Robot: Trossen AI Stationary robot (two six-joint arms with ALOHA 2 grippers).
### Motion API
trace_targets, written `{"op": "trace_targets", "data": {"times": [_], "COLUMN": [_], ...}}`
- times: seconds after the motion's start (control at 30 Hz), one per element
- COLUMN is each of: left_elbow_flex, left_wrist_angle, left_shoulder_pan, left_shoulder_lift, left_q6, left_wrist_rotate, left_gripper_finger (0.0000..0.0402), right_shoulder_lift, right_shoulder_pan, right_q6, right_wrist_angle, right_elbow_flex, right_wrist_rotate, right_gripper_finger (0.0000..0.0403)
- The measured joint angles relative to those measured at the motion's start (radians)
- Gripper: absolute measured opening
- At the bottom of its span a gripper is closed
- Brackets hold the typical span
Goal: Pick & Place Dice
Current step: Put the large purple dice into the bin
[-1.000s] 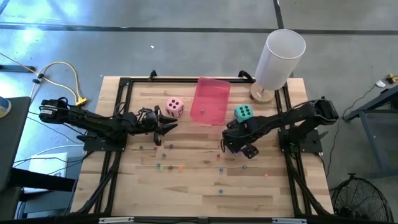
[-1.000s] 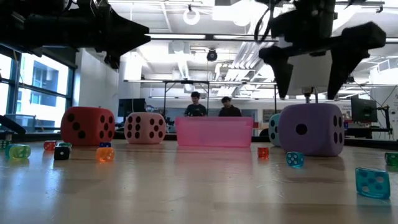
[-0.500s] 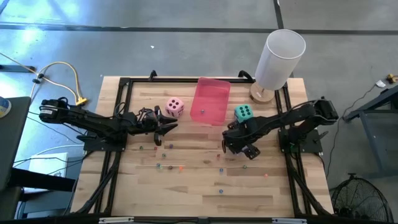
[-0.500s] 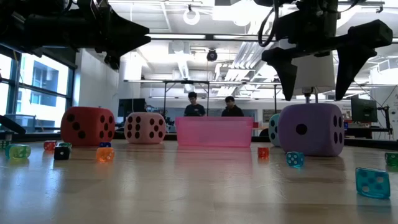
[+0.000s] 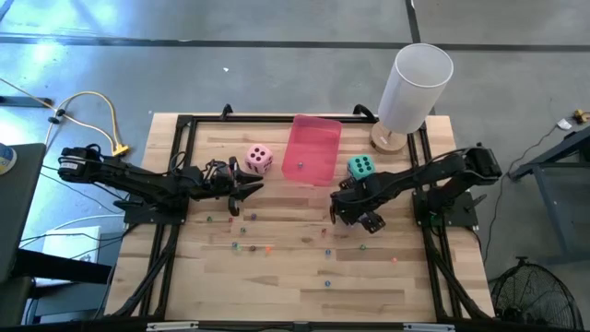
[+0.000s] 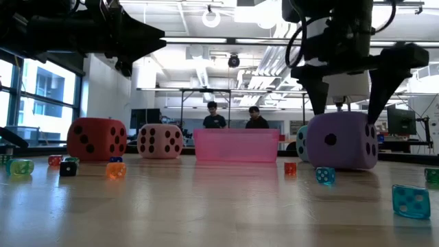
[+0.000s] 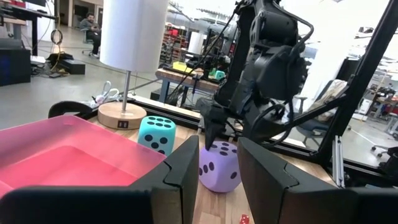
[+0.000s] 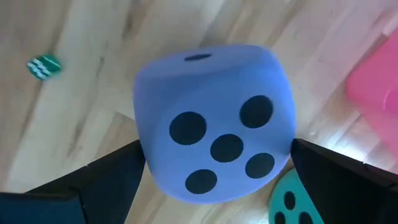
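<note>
- The purple die [image 6: 341, 141] sits on the wooden table [image 5: 304, 277], and the right gripper [image 6: 348, 103] hangs right over it with its two fingers spread wide, one on each side.
- From the right wrist view the purple die [image 8: 214, 149] shows its five dots facing up, and the fingers are beside it; I cannot tell if they touch it.
- The teal die [image 5: 360, 167] is just behind the purple one, near the pink tray [image 5: 311, 150]. In the low view it is mostly hidden by the purple die.
- The pink die [image 5: 259, 158] sits just to the left of the pink tray.
- The red die [image 6: 97, 138] sits next to the pink die in the low view. From above it is hidden under the left arm.
- The left gripper [image 5: 251, 189] waits over the left part of the table, close to the pink die. Its fingers [image 7: 186, 168] have a small gap and hold nothing.
- Lots of tiny coloured dice [image 6: 411, 201] lie scattered over the front of the table, around both grippers.
- A lamp with a white shade [image 5: 413, 88] stands on the far right corner of the table.
- Two people [image 6: 233, 118] are far back in the room, behind the tray.
- A yellow cable [image 5: 101, 115] lies on the floor left of the table.
</note>
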Motion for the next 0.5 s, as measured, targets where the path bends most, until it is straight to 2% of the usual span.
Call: {"op": "trace_targets", "data": {"times": [0.5], "left_elbow_flex": [0.0], "left_wrist_angle": [0.0], "left_shoulder_pan": [0.0], "left_shoulder_lift": [0.0], "left_q6": [0.0], "left_wrist_rotate": [0.0], "left_gripper_finger": [0.0107], "right_shoulder_lift": [0.014], "right_shoulder_pan": [-0.018], "right_q6": [0.071], "right_wrist_angle": [0.16], "right_elbow_flex": [-0.019], "right_wrist_rotate": [-0.039], "right_gripper_finger": [0.0393]}}
